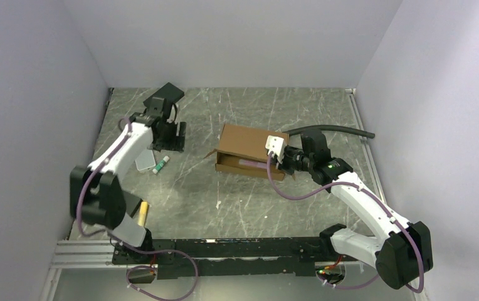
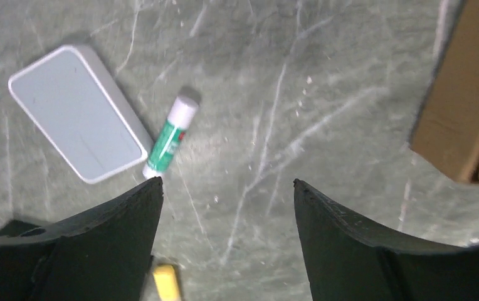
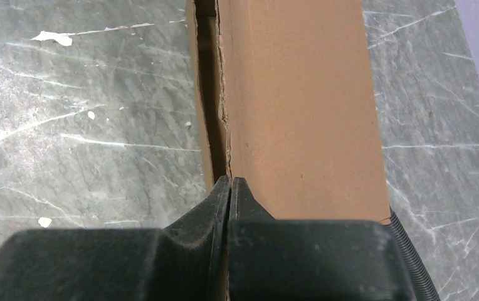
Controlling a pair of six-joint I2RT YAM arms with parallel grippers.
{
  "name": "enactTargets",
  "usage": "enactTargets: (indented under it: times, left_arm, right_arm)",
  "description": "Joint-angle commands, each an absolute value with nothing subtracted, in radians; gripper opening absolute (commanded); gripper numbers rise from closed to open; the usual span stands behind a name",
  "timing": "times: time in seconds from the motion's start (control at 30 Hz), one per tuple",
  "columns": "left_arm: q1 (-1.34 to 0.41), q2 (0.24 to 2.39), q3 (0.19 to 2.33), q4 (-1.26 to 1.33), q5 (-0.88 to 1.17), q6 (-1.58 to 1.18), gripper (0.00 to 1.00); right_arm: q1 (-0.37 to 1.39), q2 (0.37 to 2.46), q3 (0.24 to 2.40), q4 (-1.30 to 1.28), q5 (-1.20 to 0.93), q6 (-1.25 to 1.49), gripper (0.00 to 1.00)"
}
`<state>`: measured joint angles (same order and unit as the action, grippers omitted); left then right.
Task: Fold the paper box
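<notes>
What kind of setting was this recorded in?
Likely a robot lab test cell: plain walls enclose a scuffed tabletop, a black mounting rail, and loose props like the paper box and glue stick.

I view a table [image 1: 243,207] enclosed on three sides. Its surface is grey-green with a marbled pattern, crossed by many pale scratches and marked by a few white chips [image 3: 52,37].

The left wall [image 1: 30,94], back wall [image 1: 237,37] and right wall [image 1: 437,94] are plain, matt panels in pale lavender-grey. Each meets the table at its edge.

A thin, light metal strip [image 1: 365,150] runs along the table's right edge at the foot of the right wall. At the near left corner, a silver aluminium rail [image 1: 80,254] lies across the table's front.

Lighting is even and diffuse. Shadows on the table are soft.
</notes>
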<state>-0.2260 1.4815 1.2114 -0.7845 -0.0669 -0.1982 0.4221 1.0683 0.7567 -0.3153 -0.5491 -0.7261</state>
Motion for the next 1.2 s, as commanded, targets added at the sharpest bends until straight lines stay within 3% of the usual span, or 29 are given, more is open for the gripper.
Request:
enactTargets:
  times: [0.0, 0.27, 0.87, 0.97, 1.17]
  left_arm:
    - [-0.225, 1.660, 1.334, -0.865, -0.115, -0.028, 0.79]
    - [-0.217, 1.774, 1.298, -0.813, -0.163, 0.050, 0.62]
    - [-0.097, 1.884, 1.321, -0.779, -0.013, 0.054, 0.46]
    - [-0.095, 1.903, 1.323, -0.785, -0.021, 0.045, 0.34]
    - [-0.095, 1.917, 1.318, -0.784, -0.017, 0.033, 0.32]
  right_arm:
    - [0.418, 1.062, 0.770, -0.317, -0.574, -0.726, 0.00]
    - [0.410, 1.060, 0.767, -0.319, -0.584, -0.728, 0.00]
    - [0.404, 1.050, 0.761, -0.324, -0.596, -0.727, 0.00]
    - [0.403, 1.049, 0.762, -0.325, -0.599, -0.728, 0.00]
    - [0.401, 1.043, 0.761, -0.327, -0.603, -0.728, 0.00]
